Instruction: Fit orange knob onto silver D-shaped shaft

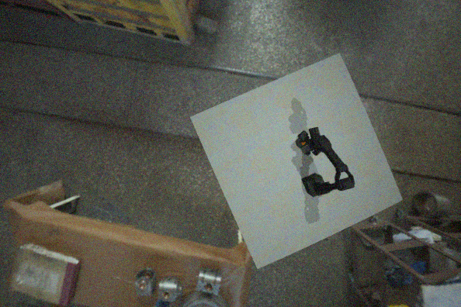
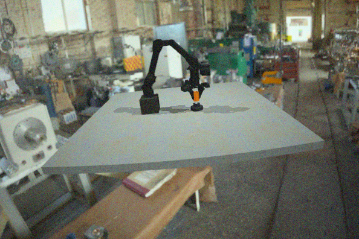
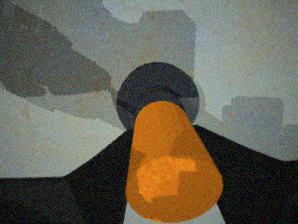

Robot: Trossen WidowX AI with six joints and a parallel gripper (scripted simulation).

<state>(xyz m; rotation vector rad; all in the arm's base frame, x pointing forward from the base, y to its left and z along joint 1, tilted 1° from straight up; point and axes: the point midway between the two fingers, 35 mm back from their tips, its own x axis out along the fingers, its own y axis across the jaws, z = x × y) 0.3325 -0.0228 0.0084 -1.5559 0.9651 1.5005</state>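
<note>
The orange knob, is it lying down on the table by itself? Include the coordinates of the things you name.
No, the orange knob (image 2: 196,96) (image 3: 165,150) is up above the round pedestal (image 2: 197,107) (image 3: 135,87), held in the pincer (image 2: 196,98).

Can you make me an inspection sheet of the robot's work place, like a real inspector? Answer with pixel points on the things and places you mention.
Surface: pale gray square tabletop (image 1: 248,194) (image 2: 181,139), faintly speckled, with the arm's shadows on it.
Job's things: orange knob (image 1: 303,143) (image 2: 196,96) (image 3: 167,155), held above the dark round pedestal (image 2: 196,107) (image 3: 150,82). It does not sit down on the pedestal's round base. The silver shaft and the knob's hole cannot be made out.
Clutter: nothing seen on the tabletop.
Gripper: jaws shut on the knob, one on each side.
Cables: nothing seen on the tabletop.
Surroundings: workshop, with a wooden bench (image 1: 116,236) (image 2: 145,208) bearing a book (image 1: 43,275) (image 2: 151,181), and a yellow crate (image 1: 116,4).
</note>
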